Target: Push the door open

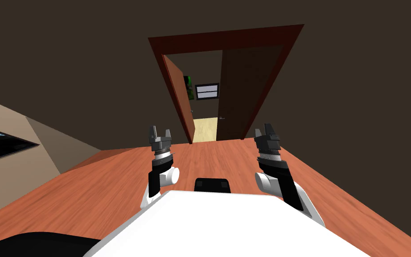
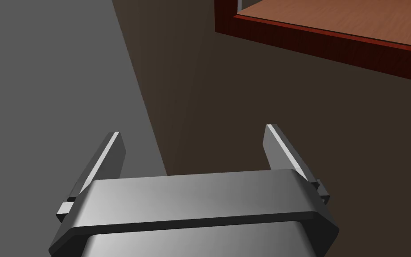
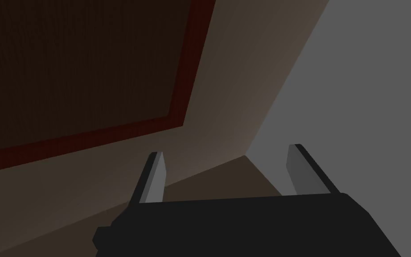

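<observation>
Left pincer: my left gripper (image 1: 160, 132) is raised in front of my chest. Its two thin grey fingers (image 2: 106, 156) are spread wide with nothing between them.
Right pincer: my right gripper (image 1: 266, 130) is raised on the other side of my chest, its fingers (image 3: 155, 178) also spread and empty.
Doorway: a dark red door frame (image 1: 227, 35) sits in the dark brown wall (image 1: 356, 89) straight ahead, well apart from both pincers.
Left leaf: the reddish-brown flat door leaf (image 1: 178, 96) on my left side of the frame stands swung away from me, partly open.
Right leaf: the dark brown flat door leaf (image 1: 240, 84) fills the right side of the frame and is closed, with a small handle (image 1: 222, 118) near its inner edge.
Gap: between the two leaves I see a pale yellowish floor (image 1: 204, 129) and a small dark-framed window (image 1: 207, 91) on the far wall.
Floor: reddish wood planks (image 1: 111, 192) run from me to the threshold.
</observation>
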Robot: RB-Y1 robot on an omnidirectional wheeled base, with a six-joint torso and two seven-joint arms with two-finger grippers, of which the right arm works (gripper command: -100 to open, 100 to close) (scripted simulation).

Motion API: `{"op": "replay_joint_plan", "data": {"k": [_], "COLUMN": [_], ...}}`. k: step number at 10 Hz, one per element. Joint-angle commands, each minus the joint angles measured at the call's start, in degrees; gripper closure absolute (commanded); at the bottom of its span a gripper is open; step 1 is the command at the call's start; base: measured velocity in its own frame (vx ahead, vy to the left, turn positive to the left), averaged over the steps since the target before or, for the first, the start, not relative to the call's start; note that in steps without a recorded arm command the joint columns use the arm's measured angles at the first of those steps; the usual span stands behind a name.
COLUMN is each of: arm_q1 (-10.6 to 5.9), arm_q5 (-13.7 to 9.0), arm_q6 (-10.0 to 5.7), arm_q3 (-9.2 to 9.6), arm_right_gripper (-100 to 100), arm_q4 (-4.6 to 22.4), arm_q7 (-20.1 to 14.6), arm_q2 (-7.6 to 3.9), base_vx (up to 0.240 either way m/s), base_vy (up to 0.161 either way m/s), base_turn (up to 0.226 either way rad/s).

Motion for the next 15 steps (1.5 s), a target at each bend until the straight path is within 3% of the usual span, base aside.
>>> {"op": "replay_joint_plan", "data": {"k": [1,15], "arm_q1": [-0.77,-6.81], "arm_q5": [-0.2,-1.9], "arm_q6": [-0.53,-4.72], "arm_q3": [0.07,0.61], "arm_right_gripper": [-100,-100], "arm_q4": [2.1,18.5], "arm_q7": [0.2,1.3], "arm_q2": [-0.51,-2.93], "base_vx": [0.079,0.114], "base_vy": [-0.018,-0.026], "base_turn": [0.013,0.014]}}
